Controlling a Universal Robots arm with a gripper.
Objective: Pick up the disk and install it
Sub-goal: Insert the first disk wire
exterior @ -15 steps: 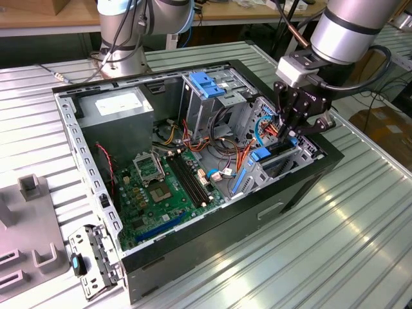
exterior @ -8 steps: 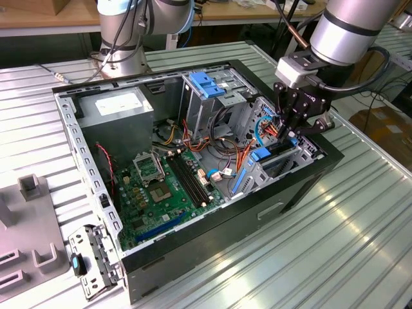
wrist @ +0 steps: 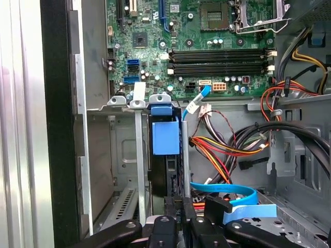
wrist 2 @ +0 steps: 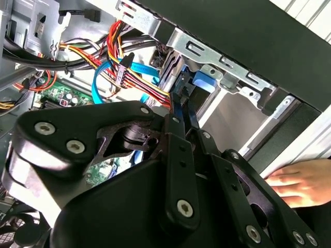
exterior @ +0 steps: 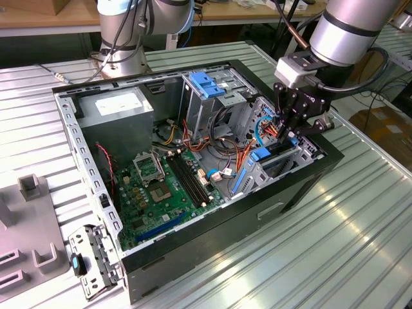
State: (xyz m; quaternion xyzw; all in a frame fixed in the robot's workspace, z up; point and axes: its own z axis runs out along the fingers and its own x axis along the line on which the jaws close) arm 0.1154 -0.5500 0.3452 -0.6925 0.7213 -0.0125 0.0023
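Note:
The disk (wrist: 165, 173) stands on edge in the drive bay at the corner of the open computer case (exterior: 257, 212), with its blue plastic rail (wrist: 165, 135) facing outward. In the exterior view my gripper (exterior: 290, 132) reaches down into that bay at the exterior view's right. Both wrist views show the black fingers (wrist 2: 176, 134) drawn close together on the disk's thin edge, and a strip of blue rail (wrist 2: 179, 109) lies ahead of them. My gripper (wrist: 183, 209) looks shut on the disk (wrist 2: 173, 70).
A person's hand (wrist 2: 302, 181) rests outside the case wall close to the bay. Bundled cables (wrist: 227, 150) and a blue ribbon cable (wrist: 232, 191) lie beside the bay. The motherboard (exterior: 158, 187), a grey box (exterior: 116, 109) and a blue-topped cage (exterior: 206, 84) sit in the case.

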